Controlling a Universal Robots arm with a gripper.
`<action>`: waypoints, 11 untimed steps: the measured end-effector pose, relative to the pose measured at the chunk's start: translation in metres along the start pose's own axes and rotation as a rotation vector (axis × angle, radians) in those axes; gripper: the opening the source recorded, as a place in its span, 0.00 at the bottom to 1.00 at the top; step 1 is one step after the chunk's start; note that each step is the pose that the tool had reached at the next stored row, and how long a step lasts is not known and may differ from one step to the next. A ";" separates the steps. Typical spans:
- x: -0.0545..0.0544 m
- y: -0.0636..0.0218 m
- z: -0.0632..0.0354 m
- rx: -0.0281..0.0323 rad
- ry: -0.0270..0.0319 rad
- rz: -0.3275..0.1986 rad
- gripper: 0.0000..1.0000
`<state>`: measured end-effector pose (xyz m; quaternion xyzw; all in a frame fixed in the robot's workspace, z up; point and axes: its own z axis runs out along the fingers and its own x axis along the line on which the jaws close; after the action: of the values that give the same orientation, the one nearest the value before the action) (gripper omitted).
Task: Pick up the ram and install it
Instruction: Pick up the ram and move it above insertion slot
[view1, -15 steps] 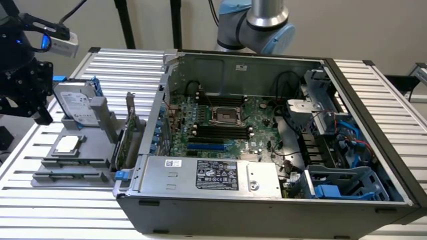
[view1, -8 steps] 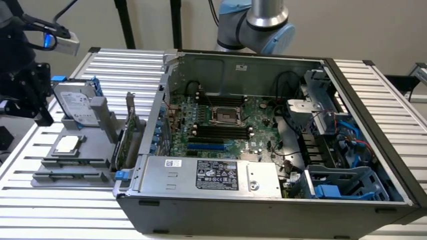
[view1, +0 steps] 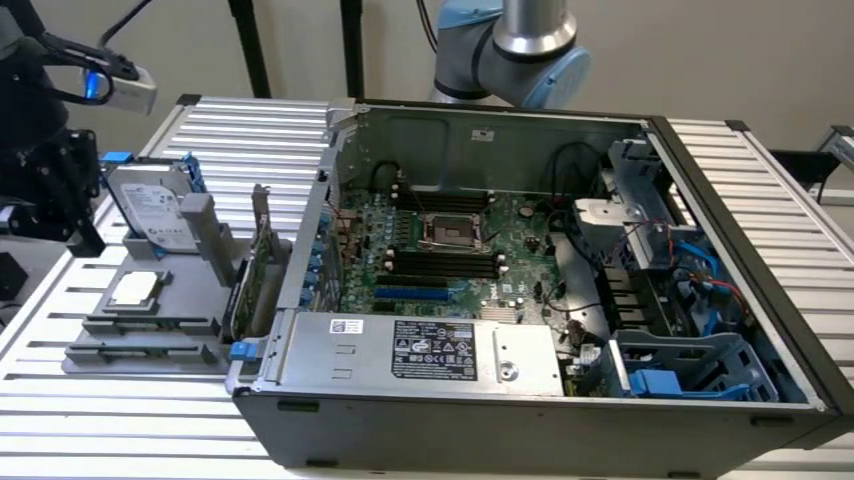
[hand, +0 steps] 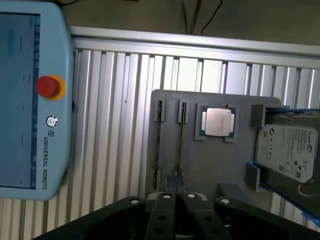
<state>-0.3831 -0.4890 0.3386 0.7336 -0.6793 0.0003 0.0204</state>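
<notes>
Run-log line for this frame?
stage: before pick | gripper: shut, above tray, holding nothing | ram: on edge in tray slot beside processor | motherboard slots: ram not installed

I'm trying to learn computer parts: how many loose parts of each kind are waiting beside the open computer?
Hard drive: 1
Processor chip: 1
Expansion card: 1
Ram: 2
Total: 5
</notes>
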 end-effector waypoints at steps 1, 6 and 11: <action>0.001 0.0000 0.0001 0.0000 0.0000 0.000 0.12; 0.004 0.0002 0.0032 0.0004 -0.0025 0.000 0.30; 0.009 0.0004 0.0121 0.0007 -0.0081 0.000 0.36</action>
<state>-0.3831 -0.4985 0.3267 0.7336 -0.6793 -0.0024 0.0174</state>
